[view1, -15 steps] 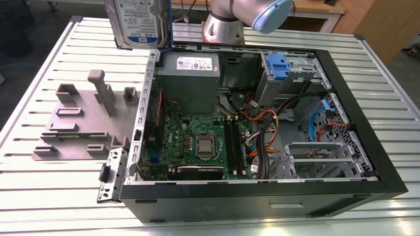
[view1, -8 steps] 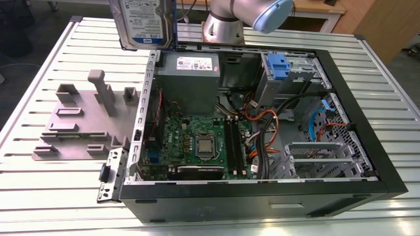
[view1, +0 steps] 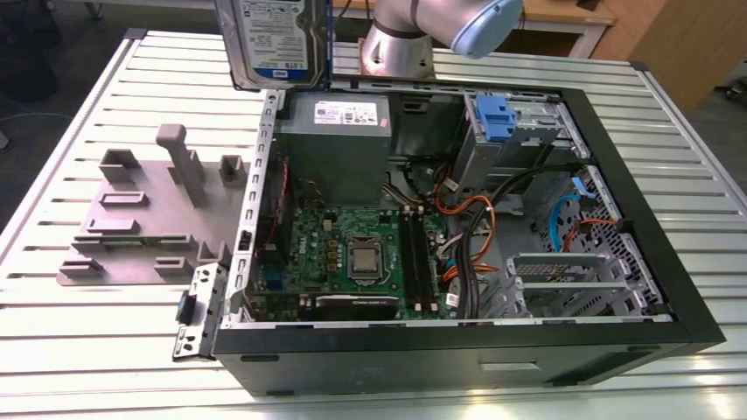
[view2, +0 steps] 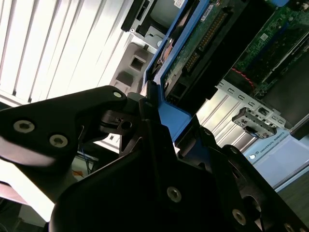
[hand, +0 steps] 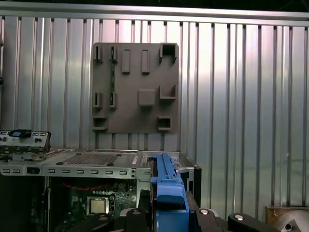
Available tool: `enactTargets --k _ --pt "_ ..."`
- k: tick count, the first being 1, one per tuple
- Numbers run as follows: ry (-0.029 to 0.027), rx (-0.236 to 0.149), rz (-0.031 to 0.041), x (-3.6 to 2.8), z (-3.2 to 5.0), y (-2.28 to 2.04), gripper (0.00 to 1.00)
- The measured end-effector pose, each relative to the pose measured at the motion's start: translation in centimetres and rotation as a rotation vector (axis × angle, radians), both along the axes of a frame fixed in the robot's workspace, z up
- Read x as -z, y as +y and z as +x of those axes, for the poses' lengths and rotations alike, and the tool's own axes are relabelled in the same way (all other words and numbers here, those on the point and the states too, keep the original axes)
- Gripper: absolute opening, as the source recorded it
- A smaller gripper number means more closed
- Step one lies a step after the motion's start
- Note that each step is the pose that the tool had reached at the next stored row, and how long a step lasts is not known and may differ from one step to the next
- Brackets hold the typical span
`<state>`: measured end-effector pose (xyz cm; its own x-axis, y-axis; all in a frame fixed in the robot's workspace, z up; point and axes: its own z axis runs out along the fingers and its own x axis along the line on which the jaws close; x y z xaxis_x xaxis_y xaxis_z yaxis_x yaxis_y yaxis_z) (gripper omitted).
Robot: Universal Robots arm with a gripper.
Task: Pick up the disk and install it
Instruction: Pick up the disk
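Slatted metal table (view1: 82,359) carries everything here. On it lies an open black computer case (view1: 467,354), side panel off, with the motherboard (view1: 350,254) and a drive cage with a blue latch (view1: 495,114) exposed. Beside the case, toward the exterior view's left, a grey fixture plate (view1: 140,227) lies flat on the table.

The arm (view1: 403,39) rises at the table edge where its base stands. The disk (view1: 271,39) hangs in the air near that edge, upright, above the case's corner by the power supply (view1: 338,122) and clear of both case and plate.

In the second wrist view the pincer (view2: 149,104) is clamped across the disk's blue side rail, with the bare circuit board facing the camera.

The disk looks rigid and dense for its size, with smooth metal faces likely to slip. Its circuit board side is probably delicate, so the plastic rails seem the sound place to grip.
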<state>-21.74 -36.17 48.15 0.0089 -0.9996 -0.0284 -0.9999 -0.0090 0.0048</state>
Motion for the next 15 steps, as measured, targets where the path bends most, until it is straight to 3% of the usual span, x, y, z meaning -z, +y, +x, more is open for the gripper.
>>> enactTargets --k 15 --pt "0.0 0.0 0.0 0.0 2.59 -0.03 0.36"
